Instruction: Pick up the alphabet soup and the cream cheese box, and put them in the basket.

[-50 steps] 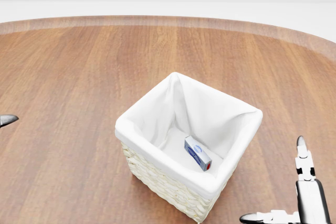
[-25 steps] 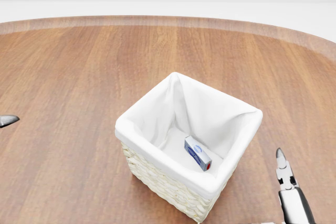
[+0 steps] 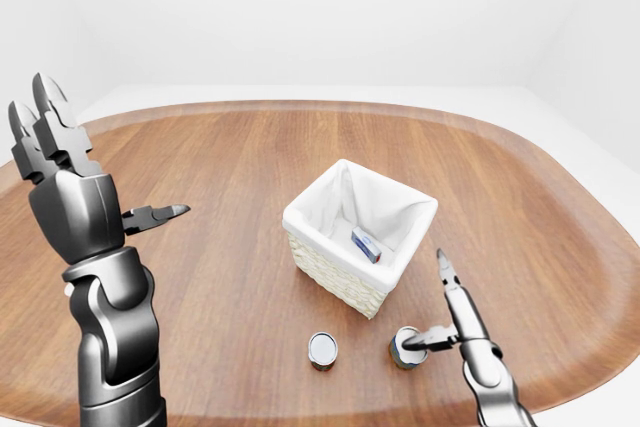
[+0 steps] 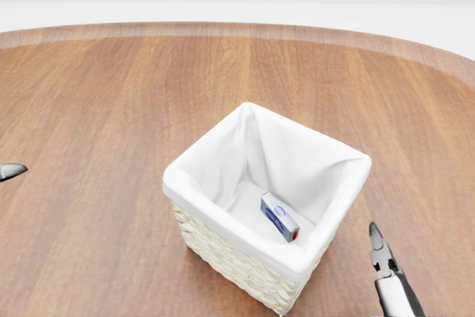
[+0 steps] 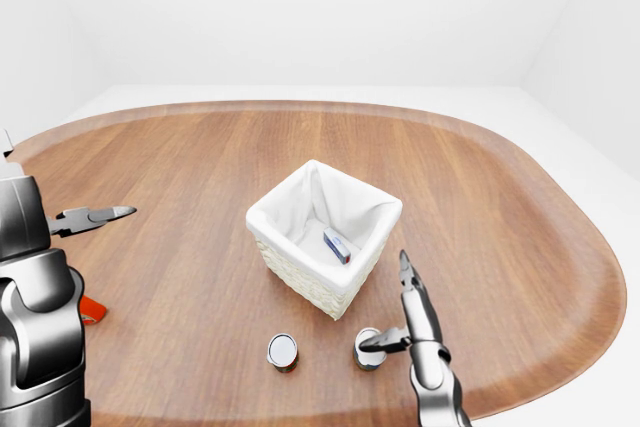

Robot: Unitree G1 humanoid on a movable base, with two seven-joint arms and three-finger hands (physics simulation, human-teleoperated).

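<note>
Right robot hand: low at the bottom right of the left-eye view, fingers spread; one points up toward the basket, another reaches sideways and touches the top of a can, not closed round it.
Cans: two, both upright cylinders with metal lids. The alphabet soup sits under the right robot hand's side finger; which can bears that label cannot be read — the name goes on nearness only. The second can stands near it, to the hand's left.
Left robot hand: raised high at the left edge, dark metal, fingers apart, holding nothing.
Basket: one, just above the right robot hand; square, pale woven wall, white cloth liner.
Cream cheese box: one, small, blue and white, lying on the liner inside the basket.
Red thing: partly hidden beside the left arm.
Desk: oval, wood grain, smooth — raised rim.
Room: plain white walls and floor.
</note>
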